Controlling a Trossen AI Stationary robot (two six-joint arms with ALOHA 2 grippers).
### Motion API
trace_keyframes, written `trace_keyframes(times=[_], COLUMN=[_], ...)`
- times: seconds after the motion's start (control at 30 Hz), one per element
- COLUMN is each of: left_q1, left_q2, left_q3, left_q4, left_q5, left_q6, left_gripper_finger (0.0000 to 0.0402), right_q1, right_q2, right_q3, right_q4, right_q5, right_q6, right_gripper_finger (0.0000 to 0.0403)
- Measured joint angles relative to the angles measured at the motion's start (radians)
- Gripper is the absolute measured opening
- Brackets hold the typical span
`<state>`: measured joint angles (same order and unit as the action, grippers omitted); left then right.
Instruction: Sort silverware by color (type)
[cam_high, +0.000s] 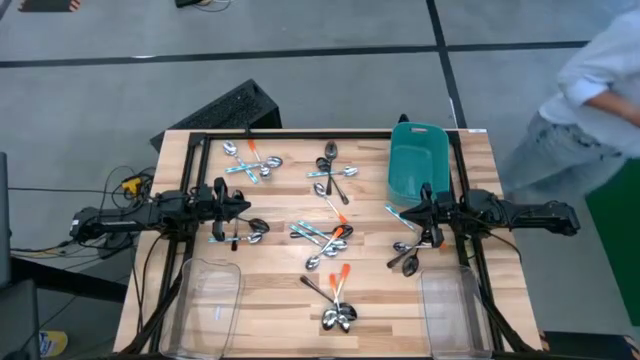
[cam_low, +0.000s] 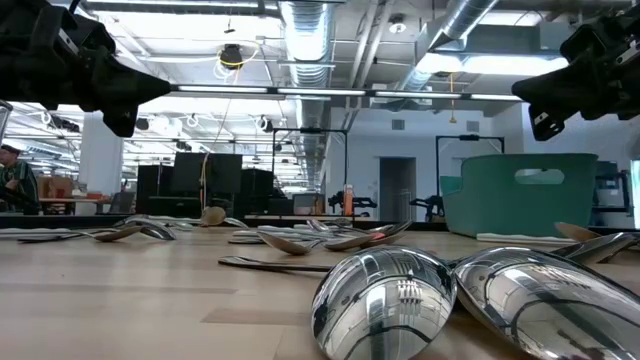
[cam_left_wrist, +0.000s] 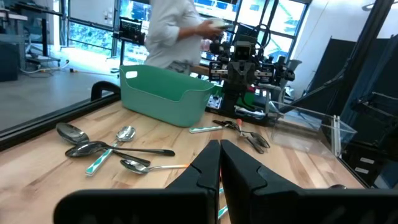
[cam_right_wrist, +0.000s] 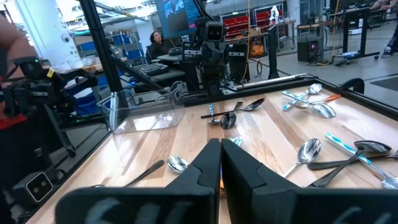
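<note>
Spoons (cam_high: 322, 236) lying overlapped in mixed-colour clusters across worktop (cam_high: 280, 300); left pincer (cam_high: 246, 208) and right pincer (cam_high: 423, 212) hovering closed, gripping nothing; risking snagging a neighbouring spoon, dragging two.

Two dark robot arms reach inward from opposite sides, facing each other, each stretched out roughly level.

The left gripper (cam_high: 243, 208) points toward the right arm, and its own wrist camera shows its two dark fingers (cam_left_wrist: 205, 163) pressed together with no gap.

The right gripper (cam_high: 416, 212) points back toward the left arm. Its fingers (cam_right_wrist: 208, 163) are likewise closed flat against each other, holding nothing.

Seen from low down, both grippers hang raised, the left gripper (cam_low: 125, 95) and the right gripper (cam_low: 540, 100) well apart.
</note>
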<state>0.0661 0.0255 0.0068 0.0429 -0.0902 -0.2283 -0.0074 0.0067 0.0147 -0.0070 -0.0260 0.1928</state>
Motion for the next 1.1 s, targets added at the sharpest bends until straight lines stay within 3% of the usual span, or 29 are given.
trace_keyframes(times=[0.33,0.5,0.8,0.9,1.0,1.1], left_q1=[0.000,0.001,0.001,0.001,0.001,0.002], left_q2=[0.000,0.000,0.018,0.031,0.045,0.086], left_q3=[0.000,0.000,0.003,0.008,0.009,0.010], left_q4=[0.001,0.028,0.038,0.016,0.039,0.180], left_q5=[-0.004,-0.157,-0.337,-0.365,-0.392,-0.448], left_q6=[0.002,0.036,-0.295,-0.356,-0.452,-0.547], left_gripper_finger=[0.0000,0.0000,0.0000,0.0000,0.0000,0.0000], right_q1=[0.000,0.000,0.000,0.000,-0.002,-0.002], right_q2=[0.000,0.000,0.000,0.001,0.000,0.000], right_q3=[0.000,0.000,-0.002,-0.003,-0.002,-0.002], right_q4=[0.000,0.000,0.031,0.144,0.242,0.250], right_q5=[0.000,0.000,0.016,0.038,0.185,0.315], right_q6=[0.000,0.000,-0.028,0.143,0.434,0.663], right_gripper_finger=[0.0040,0.0040,0.0040,0.0040,0.0040,0.0040])
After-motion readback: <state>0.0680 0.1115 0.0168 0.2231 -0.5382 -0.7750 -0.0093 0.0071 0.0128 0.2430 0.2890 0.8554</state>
